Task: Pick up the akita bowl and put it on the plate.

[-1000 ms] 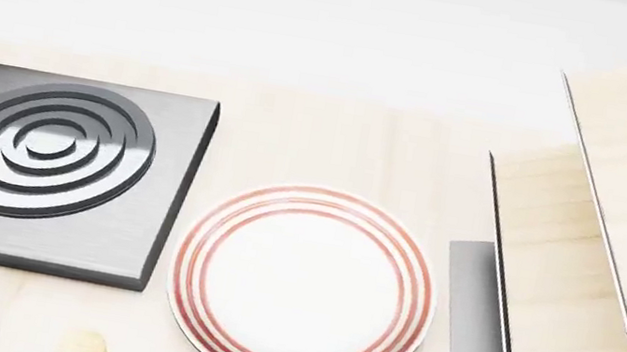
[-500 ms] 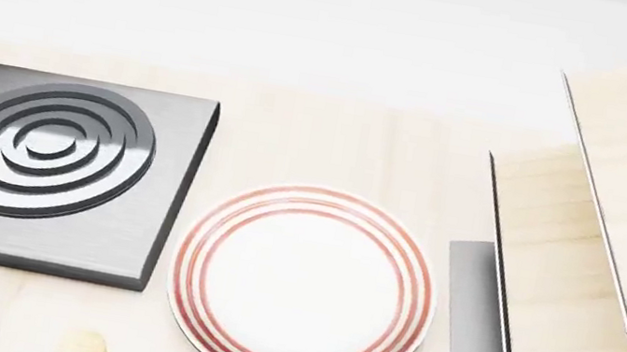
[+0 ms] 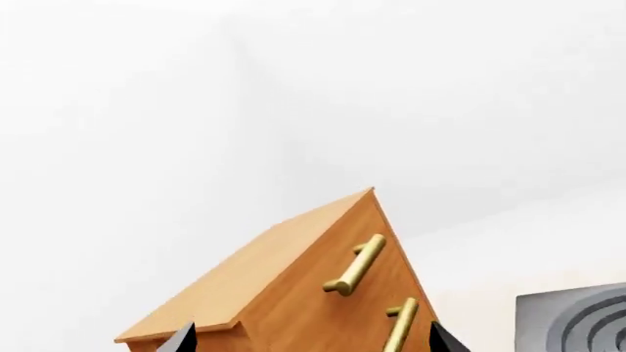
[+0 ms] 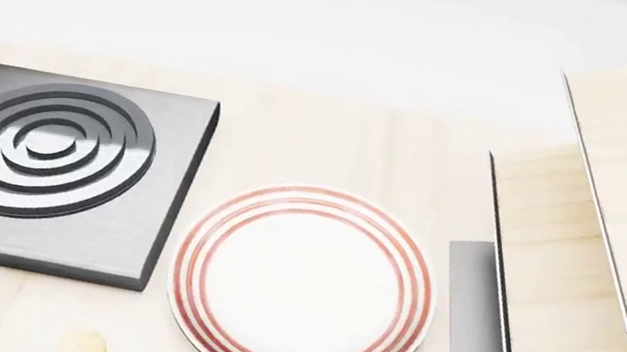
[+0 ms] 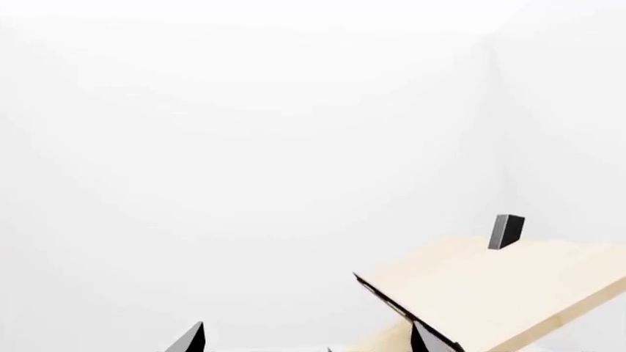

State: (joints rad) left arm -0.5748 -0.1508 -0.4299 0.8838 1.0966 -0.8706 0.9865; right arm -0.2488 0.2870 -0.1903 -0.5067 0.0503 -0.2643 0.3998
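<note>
1. Left wrist view: a wooden cabinet (image 3: 293, 293) with brass handles (image 3: 357, 265) filled the lower centre, and a corner of the burner (image 3: 577, 323) showed at lower right. Two fingertips of the left gripper (image 3: 311, 345) stood well apart at the bottom edge, so it was released and held nothing.
2. Head view: the plate (image 4: 302, 288) lay bare at lower centre on the table (image 4: 294, 135), just right of the burner (image 4: 45, 162). Pale wooden panels (image 4: 600, 278) stood at right. The bowl was not in view.
3. Right wrist view: the right gripper (image 5: 308, 341) showed two separated tips at the bottom edge, likewise released and empty; a pale panel (image 5: 489, 286) lay at lower right.
4. Risk, as judged: with the bowl unseen, a blind reach could strike the panels or knock the plate.
</note>
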